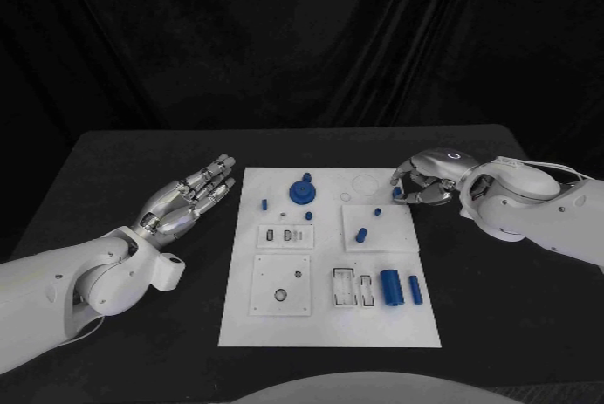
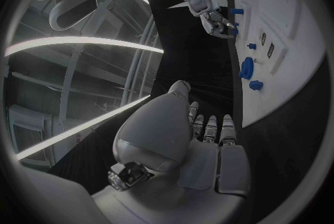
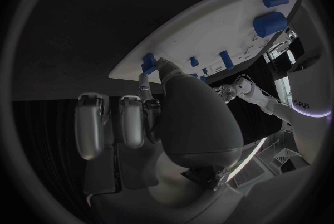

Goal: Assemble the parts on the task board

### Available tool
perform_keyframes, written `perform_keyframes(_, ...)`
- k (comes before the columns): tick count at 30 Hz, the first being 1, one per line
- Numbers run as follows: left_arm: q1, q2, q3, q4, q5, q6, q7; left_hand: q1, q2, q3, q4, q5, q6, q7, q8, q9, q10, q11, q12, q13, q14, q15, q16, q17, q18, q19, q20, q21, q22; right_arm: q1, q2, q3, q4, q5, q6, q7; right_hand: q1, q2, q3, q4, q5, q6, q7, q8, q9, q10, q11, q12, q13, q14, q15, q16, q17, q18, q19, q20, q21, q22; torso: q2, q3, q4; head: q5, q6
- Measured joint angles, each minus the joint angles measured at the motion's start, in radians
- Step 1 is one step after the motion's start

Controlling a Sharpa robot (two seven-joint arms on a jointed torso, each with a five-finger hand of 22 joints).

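You've got the black counter (image 1: pixel 139 160) under everything, w/ the white task board (image 1: pixel 330 325) laid in the middle, long side running away from the robot.

Left arm comes in flat beside the board's left edge; left hand (image 1: pixel 188 202) hovers above the counter, fingers (image 1: pixel 216 170) straight, holding nothing, off the board.

Right hand (image 1: pixel 428 181) is at the board's far right corner, fingers curled down round a small blue part (image 1: pixel 398 194) right at the board's edge. Looks like a pinch on it, but the wrist view mostly shows the back of the fingers, so treat the grip as probable, not certain.

Parts, big to small: the blue gear-like knob (image 1: pixel 304 192) stands at the far middle; two blue cylinders (image 1: pixel 392 288) lie side by side near the right edge, closer to the robot, next to the open slots (image 1: pixel 342 286); a short blue peg (image 1: pixel 360 236) sits on the raised square plate on the right; small blue bits (image 1: pixel 267 201) are near the far left.

Progress, my read: early. Most sockets and slots look unfilled, cylinders still loose. Nearly all insertions are left to do.
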Motion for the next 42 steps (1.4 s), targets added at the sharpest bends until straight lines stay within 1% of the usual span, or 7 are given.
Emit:
perform_keyframes(12, 0.000, 0.000, 0.000, -0.002, 0.000, 0.006, 0.000, 0.008, 0.000, 0.003, -0.003, 0.000, 0.000, 0.000, 0.000, 0.000, -0.004, 0.003, 0.000, 0.000, 0.000, 0.000, 0.000, 0.000, 0.000, 0.000, 0.000, 0.000, 0.000, -0.013, 0.003, 0.000, -0.005, -0.008, 0.002, -0.007, 0.003, -0.003, -0.004, -0.009, -0.016, 0.004, -0.003, 0.044, 0.036, 0.000, 0.000, 0.000, 0.000, 0.000, 0.000, 0.000, 0.000, 0.000, 0.000, 0.000, -0.005, 0.000, 0.000, 0.0003, 0.0001, 0.003, -0.002)
perform_keyframes(14, 0.000, 0.000, 0.000, -0.002, 0.000, 0.007, 0.000, 0.008, 0.000, 0.003, -0.003, 0.000, 0.000, 0.000, 0.000, 0.000, -0.004, 0.004, 0.000, 0.000, 0.000, 0.000, 0.000, 0.000, 0.000, 0.000, 0.000, 0.000, 0.000, -0.013, 0.003, 0.000, -0.006, -0.010, 0.001, -0.008, 0.008, 0.003, -0.007, -0.012, -0.016, 0.003, -0.003, 0.064, 0.052, 0.000, 0.000, 0.000, 0.000, 0.000, 0.000, 0.000, 0.000, 0.000, 0.000, 0.000, -0.009, 0.000, 0.000, 0.0002, 0.0001, 0.003, -0.002)
perform_keyframes(23, 0.000, 0.002, 0.000, -0.004, 0.000, 0.012, 0.000, 0.008, 0.000, 0.003, -0.003, 0.000, 0.000, 0.000, 0.000, 0.000, -0.004, 0.004, 0.000, 0.000, 0.000, 0.000, 0.000, 0.000, 0.000, 0.000, 0.000, 0.000, 0.000, -0.015, 0.004, 0.000, -0.006, -0.014, -0.023, -0.009, 0.036, 0.030, 0.003, -0.035, 0.035, -0.006, -0.007, 0.211, 0.161, 0.000, -0.007, 0.000, 0.000, 0.001, -0.006, -0.007, 0.000, 0.000, 0.002, -0.002, -0.020, 0.000, 0.000, 0.0002, 0.0000, 0.002, -0.004)
perform_keyframes(27, 0.000, 0.003, 0.000, -0.006, 0.000, 0.014, 0.000, 0.008, 0.000, 0.007, -0.007, 0.000, 0.000, 0.000, 0.000, 0.000, -0.004, 0.003, 0.000, 0.000, -0.004, 0.004, 0.000, 0.000, 0.000, 0.000, 0.000, 0.000, 0.000, -0.015, 0.005, 0.000, -0.006, -0.016, -0.045, -0.007, 0.044, 0.038, 0.014, -0.046, 0.042, 0.002, -0.020, 0.245, 0.175, 0.000, -0.007, 0.000, 0.000, 0.001, -0.006, -0.008, 0.000, 0.000, 0.004, -0.004, -0.028, 0.000, 0.000, 0.0002, -0.0001, 0.003, -0.004)
perform_keyframes(35, -0.001, 0.003, 0.000, -0.006, 0.000, 0.017, 0.000, 0.008, 0.000, 0.010, -0.004, 0.000, 0.000, 0.000, 0.000, 0.000, -0.004, 0.003, 0.000, 0.000, -0.004, 0.004, 0.000, 0.000, 0.000, 0.004, 0.004, 0.000, 0.000, -0.015, 0.007, 0.000, 0.005, -0.013, -0.083, -0.004, 0.056, 0.050, 0.020, -0.057, 0.051, 0.011, -0.014, 0.257, 0.175, 0.000, -0.007, 0.000, 0.000, 0.001, -0.006, -0.012, 0.000, 0.000, 0.004, -0.004, -0.032, 0.000, 0.000, 0.0002, -0.0001, 0.008, -0.004)
perform_keyframes(39, -0.001, 0.002, 0.000, -0.006, 0.000, 0.018, 0.000, 0.008, 0.000, 0.010, -0.004, 0.000, 0.000, 0.000, 0.000, 0.000, -0.004, 0.003, 0.000, 0.000, -0.004, 0.004, 0.000, 0.000, 0.000, 0.004, 0.004, 0.000, 0.000, -0.014, 0.003, 0.000, 0.043, -0.009, -0.095, -0.005, 0.057, 0.051, 0.020, -0.057, 0.056, 0.011, -0.014, 0.257, 0.174, 0.000, -0.007, 0.000, 0.000, 0.001, -0.006, -0.012, 0.000, 0.000, 0.004, -0.004, -0.032, 0.000, 0.000, 0.0001, -0.0001, 0.009, -0.003)
perform_keyframes(42, -0.001, 0.002, 0.000, -0.005, 0.000, 0.019, 0.000, 0.008, 0.000, 0.010, -0.004, 0.000, 0.000, 0.000, 0.000, 0.000, -0.004, 0.003, 0.000, 0.000, -0.004, 0.004, 0.000, 0.000, 0.000, 0.004, 0.004, 0.000, 0.000, 0.003, 0.006, -0.002, 0.076, -0.006, -0.097, -0.007, 0.057, 0.051, 0.020, -0.057, 0.058, 0.011, -0.014, 0.257, 0.174, 0.000, -0.007, 0.000, 0.000, 0.001, -0.006, -0.012, 0.000, 0.000, 0.004, -0.004, -0.032, 0.000, 0.000, 0.0001, -0.0001, 0.010, -0.003)
